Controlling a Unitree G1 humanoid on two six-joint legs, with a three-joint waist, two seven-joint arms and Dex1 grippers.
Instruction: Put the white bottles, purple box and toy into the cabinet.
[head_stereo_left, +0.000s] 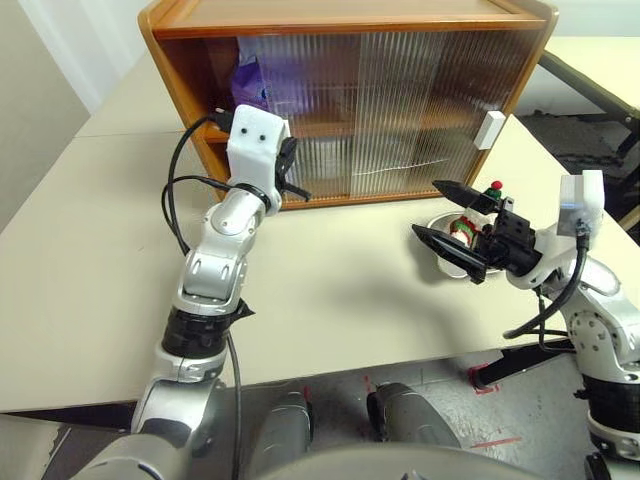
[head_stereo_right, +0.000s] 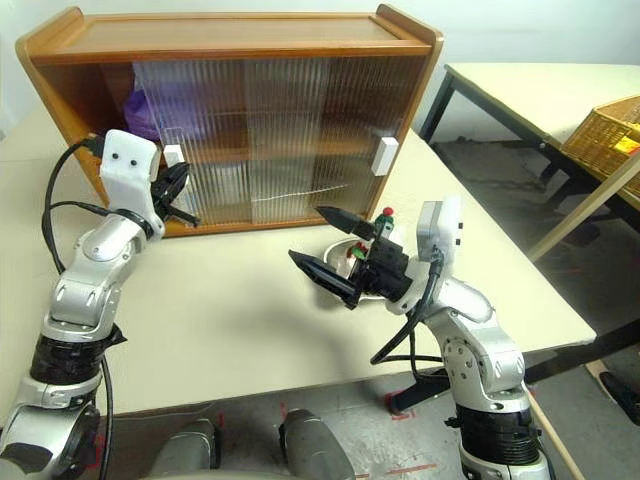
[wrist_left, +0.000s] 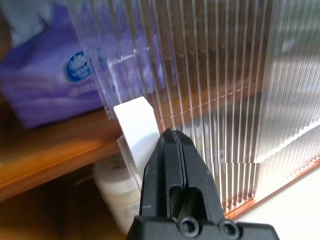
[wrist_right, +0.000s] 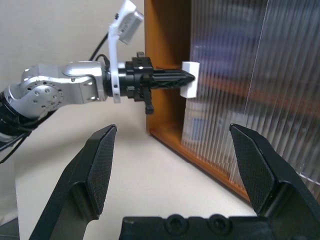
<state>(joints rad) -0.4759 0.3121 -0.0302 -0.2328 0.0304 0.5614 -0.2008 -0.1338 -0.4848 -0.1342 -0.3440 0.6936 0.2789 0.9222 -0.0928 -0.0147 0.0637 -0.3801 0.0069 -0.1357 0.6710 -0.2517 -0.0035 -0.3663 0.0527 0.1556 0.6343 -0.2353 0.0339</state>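
Closed left tool (wrist_right: 187, 78) against cabinet (head_stereo_left: 350, 30) door handle (wrist_left: 137, 125); right tool (head_stereo_left: 452, 222) open above counter (head_stereo_left: 330, 300) near toy (head_stereo_left: 493, 187)

The right gripper (wrist_right: 172, 167) stands with its two black fingers (wrist_right: 97, 167) spread wide. Beyond it, the left gripper (wrist_right: 187, 78), closed, rests its tip against the white handle (wrist_right: 190, 80) of the cabinet (wrist_right: 167, 45) door; a white bottle (wrist_right: 196, 125) shows blurred behind the ribbed panel.
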